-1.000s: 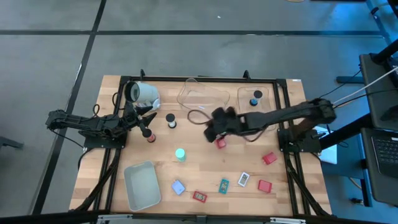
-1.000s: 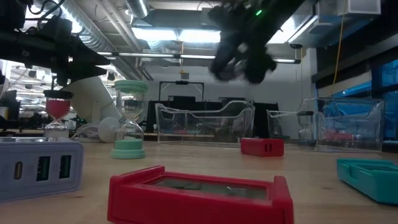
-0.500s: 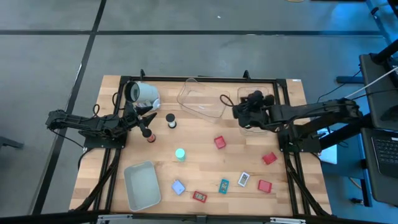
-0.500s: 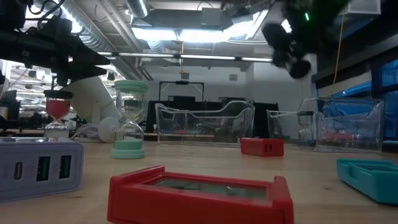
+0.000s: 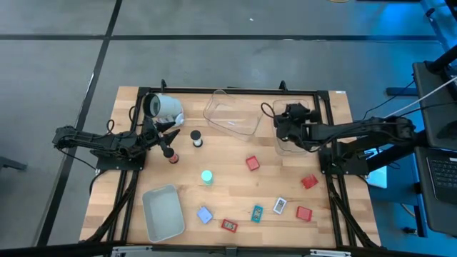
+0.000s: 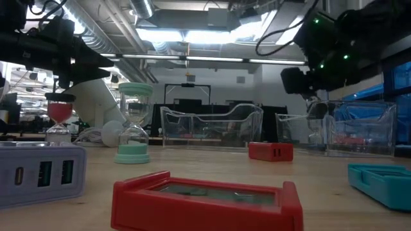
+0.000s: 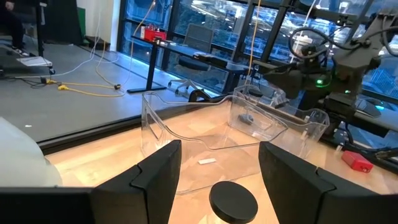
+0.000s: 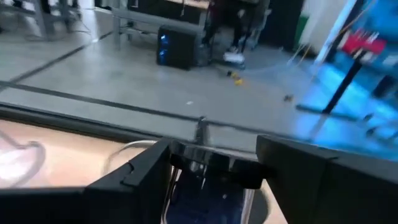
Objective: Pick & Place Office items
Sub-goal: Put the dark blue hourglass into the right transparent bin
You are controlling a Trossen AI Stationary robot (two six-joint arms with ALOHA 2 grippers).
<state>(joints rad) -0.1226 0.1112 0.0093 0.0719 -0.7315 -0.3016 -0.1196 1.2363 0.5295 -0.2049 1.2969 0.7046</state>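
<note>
My right gripper (image 5: 284, 120) (image 6: 302, 83) hangs open above the clear bin (image 5: 303, 108) at the table's far right; its fingers (image 8: 130, 180) stand wide apart and a dark blue, black-topped timer shows between them. My left gripper (image 5: 166, 137) (image 7: 217, 168) waits open at the far left, its fingers pointing nearly sideways, higher than the black-topped cylinder (image 5: 195, 138) (image 7: 233, 202), without touching it. A red-sand timer (image 5: 171, 154) (image 6: 59, 115) and a teal one (image 5: 207, 177) (image 6: 133, 122) stand upright. A red block (image 5: 251, 163) (image 6: 270, 151) lies mid-table. Cards and blocks (image 5: 256, 212) lie along the near side.
A large white cylinder (image 5: 166, 107) lies beside my left gripper. A second clear bin (image 5: 232, 114) stands at the far middle and a grey-white bin (image 5: 163, 212) at the near left. A red case (image 6: 205, 199) and a grey charger (image 6: 38, 173) sit close to the low camera.
My right gripper has swept from above the red block in the table's middle toward the right and far edges, and now stands over the far-right clear bin. None of the items on the table has moved.
</note>
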